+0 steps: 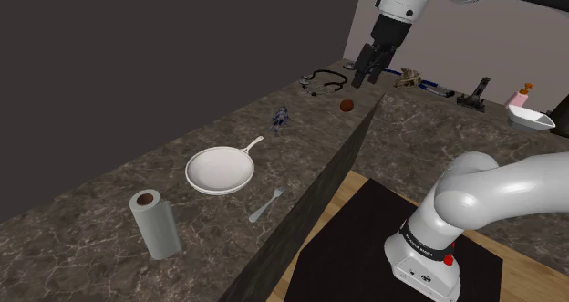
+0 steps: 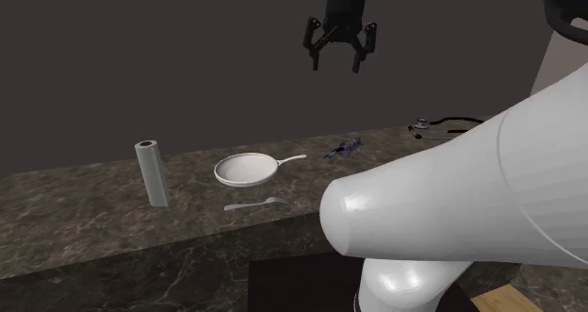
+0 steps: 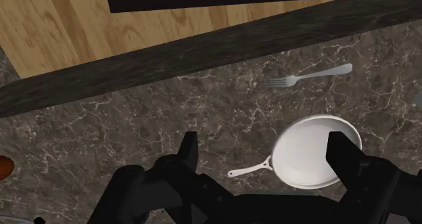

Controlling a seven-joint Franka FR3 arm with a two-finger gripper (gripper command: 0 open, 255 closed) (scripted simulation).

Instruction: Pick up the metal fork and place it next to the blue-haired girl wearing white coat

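The all-black two-finger gripper (image 1: pixel 369 72) hangs high above the dark marbled stone countertop (image 1: pixel 100 195), jaws spread, nothing between them. The grey metal fork (image 1: pixel 267 204) lies flat near the counter's front edge, just beside the round white frying pan (image 1: pixel 220 170). The small blue-and-purple figurine (image 1: pixel 281 117) lies well beyond the pan, near the back wall; in the shoulder view the pan sits left of the line between fork and figurine. An upright grey paper-towel roll (image 1: pixel 157 223) stands apart from the fork, on the shoulder view's left. A small brown round object (image 1: pixel 346 105) and a black looped cord, possibly a stethoscope (image 1: pixel 324 81), lie near the counter's corner. Pale lettering on the arm's base band (image 1: pixel 421 243) is illegible.
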